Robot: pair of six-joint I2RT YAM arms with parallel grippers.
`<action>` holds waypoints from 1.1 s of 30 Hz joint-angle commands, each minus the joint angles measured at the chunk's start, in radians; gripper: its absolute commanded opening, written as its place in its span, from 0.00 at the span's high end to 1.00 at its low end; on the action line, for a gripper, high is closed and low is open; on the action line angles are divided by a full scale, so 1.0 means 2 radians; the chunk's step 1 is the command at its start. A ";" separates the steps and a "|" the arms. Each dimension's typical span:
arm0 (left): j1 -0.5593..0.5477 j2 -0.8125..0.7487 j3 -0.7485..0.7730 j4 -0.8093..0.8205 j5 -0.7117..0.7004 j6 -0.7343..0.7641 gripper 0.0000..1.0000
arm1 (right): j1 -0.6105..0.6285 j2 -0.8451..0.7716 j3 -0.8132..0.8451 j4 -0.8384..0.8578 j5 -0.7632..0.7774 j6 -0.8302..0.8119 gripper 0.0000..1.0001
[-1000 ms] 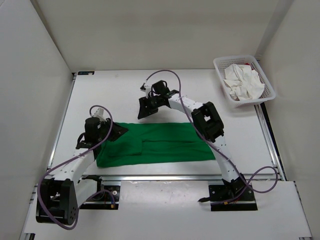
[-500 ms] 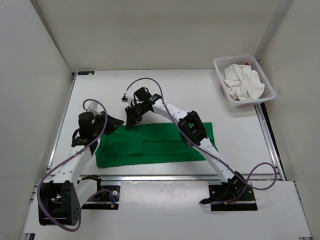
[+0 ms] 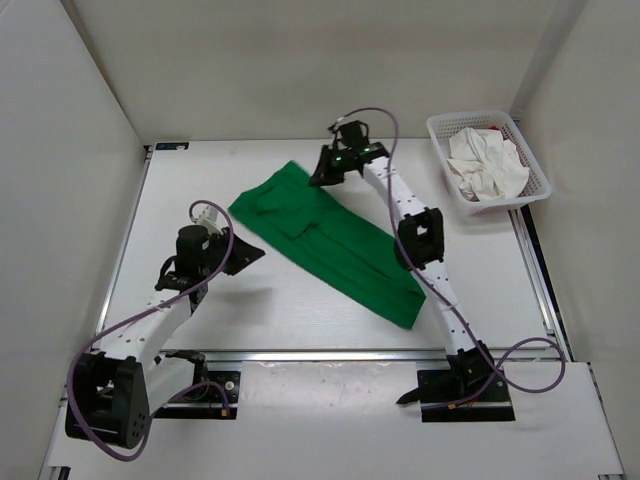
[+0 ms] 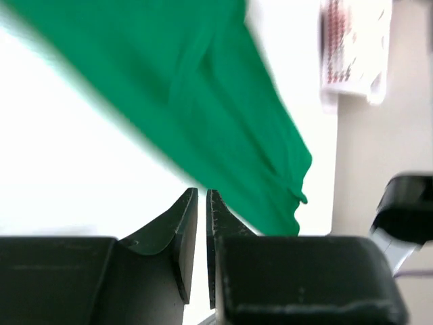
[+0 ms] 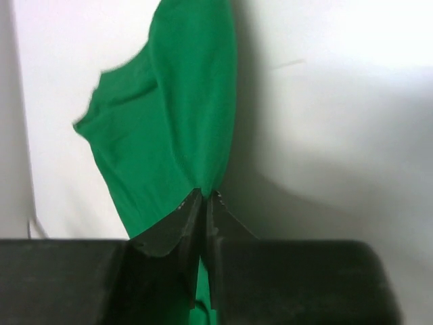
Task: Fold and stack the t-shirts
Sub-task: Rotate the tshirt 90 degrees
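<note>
Right wrist view shows the right gripper (image 5: pixel 204 195) pinching the green t-shirt (image 5: pixel 169 122), probably to spread it flat; the left gripper (image 4: pixel 201 193) sits nearly closed, empty.

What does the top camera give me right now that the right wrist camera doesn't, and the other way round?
Only top: the left hand off the green shirt, and the basket holding a white shirt. Only right wrist: the right hand pinched shut on the cloth's edge, seen close up. Both: the table, and the green shirt, held by the right hand.
</note>
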 commanded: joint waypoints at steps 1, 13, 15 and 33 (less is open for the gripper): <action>-0.040 0.015 -0.010 -0.004 -0.032 0.012 0.78 | -0.052 -0.028 0.030 -0.061 0.088 0.063 0.94; -0.303 0.169 0.008 0.096 -0.114 -0.067 0.64 | -0.085 -0.177 0.031 -0.193 0.228 -0.052 0.21; -0.333 0.206 0.018 0.126 -0.108 -0.094 0.62 | -0.096 -0.216 0.012 -0.207 0.217 -0.057 0.25; -0.469 0.412 0.123 0.207 -0.142 -0.200 0.54 | -0.053 -0.646 -0.536 0.023 0.241 -0.049 0.26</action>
